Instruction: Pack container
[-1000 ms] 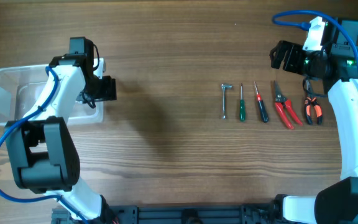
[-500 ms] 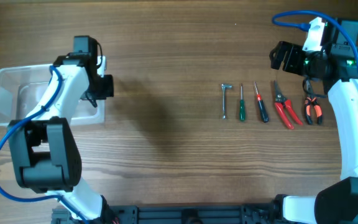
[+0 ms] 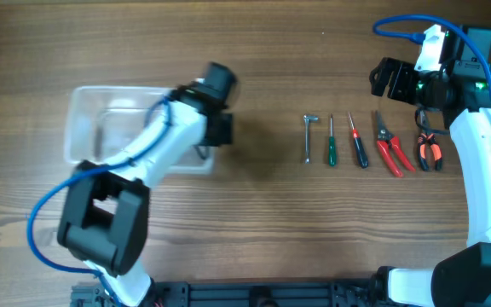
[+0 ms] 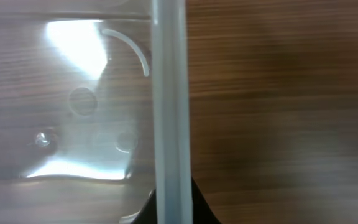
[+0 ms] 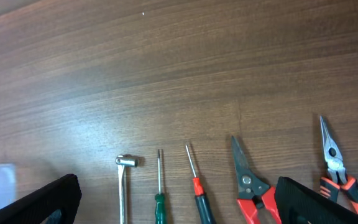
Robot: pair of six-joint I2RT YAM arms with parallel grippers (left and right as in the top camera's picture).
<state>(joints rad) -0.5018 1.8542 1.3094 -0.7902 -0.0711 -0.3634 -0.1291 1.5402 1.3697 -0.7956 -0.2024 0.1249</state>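
Container look: the clear plastic rectangular container [image 3: 92, 124] has rounded corners and a thicker, milky rim. Its walls are see-through, so the wood grain shows through the floor.

Container place: it stands on the brown wooden table [image 3: 254, 43], left of centre, with its long side running left to right. It is well apart from the row of tools to its right.

Container and left jaws: the left gripper [image 3: 217, 130] sits over the container's right end wall, its jaws pinching the rim there. The white left arm [image 3: 156, 149] crosses above the container's near right part.

Left wrist view only: the rim [image 4: 169, 93] is a pale upright band through the frame, with a dark finger [image 4: 207, 214] at the bottom edge. Left of the band are the floor's moulded circles and a bright glare; right of it is bare wood.

Overhead only: the container's whole outline and both arms.

Right jaws: the right gripper [image 3: 390, 78] hovers at the far right, beyond the tools, with its fingers spread wide and touching nothing.

Right wrist view: between the spread fingers lies the row, left to right:
- a metal L-shaped wrench [image 5: 124, 186]
- a green-handled screwdriver [image 5: 159, 202]
- a red-handled screwdriver [image 5: 197, 190]
- red-handled snips [image 5: 250, 190]
- red-and-black pliers [image 5: 334, 155]
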